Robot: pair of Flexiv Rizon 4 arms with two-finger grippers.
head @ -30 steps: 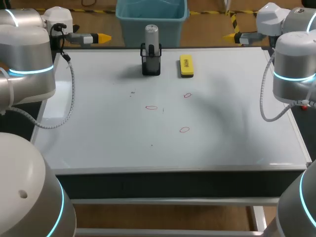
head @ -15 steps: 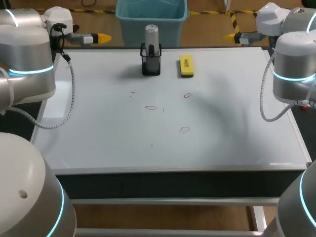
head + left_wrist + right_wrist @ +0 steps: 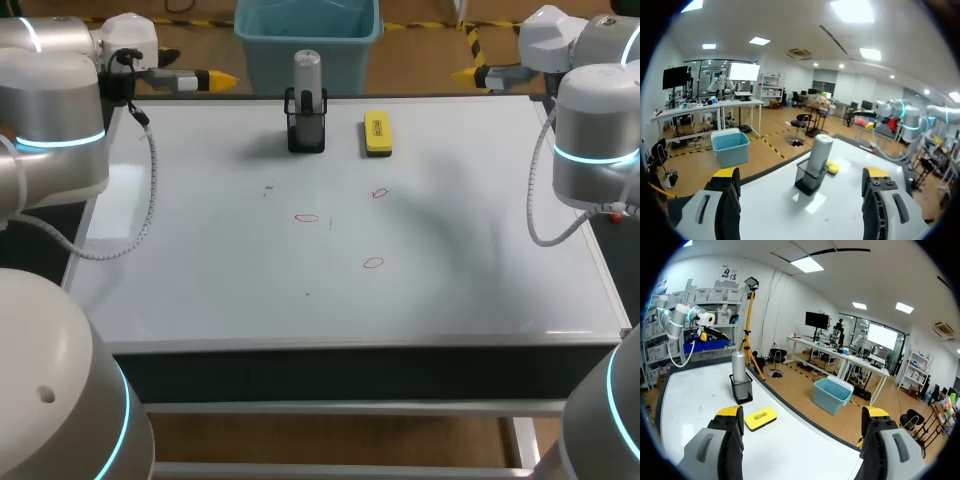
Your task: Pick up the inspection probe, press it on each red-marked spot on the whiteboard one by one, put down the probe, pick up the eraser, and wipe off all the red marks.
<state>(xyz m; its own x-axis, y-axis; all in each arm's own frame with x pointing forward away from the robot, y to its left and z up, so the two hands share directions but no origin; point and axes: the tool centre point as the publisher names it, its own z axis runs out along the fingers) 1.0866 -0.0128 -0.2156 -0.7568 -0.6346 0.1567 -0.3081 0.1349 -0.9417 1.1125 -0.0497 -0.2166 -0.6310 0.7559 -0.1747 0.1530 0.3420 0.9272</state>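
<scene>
Left gripper (image 3: 218, 78) and right gripper (image 3: 463, 73) are hanging at the glossy whiteboard's (image 3: 470, 260) far corners, fingers spread, gripping nothing.
The smooth silver cylindrical probe (image 3: 307, 72) is standing upright in a black open-frame holder (image 3: 306, 132), a flat yellow rectangular eraser (image 3: 377, 133) lying just beside; 3 thin red ovals (image 3: 307, 217) are sitting mid-board.

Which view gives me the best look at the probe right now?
Left wrist view: the probe stands upright in its black holder, near and side-on. Head view shows it foreshortened from above; right wrist view shows it smaller, beyond the eraser.
</scene>
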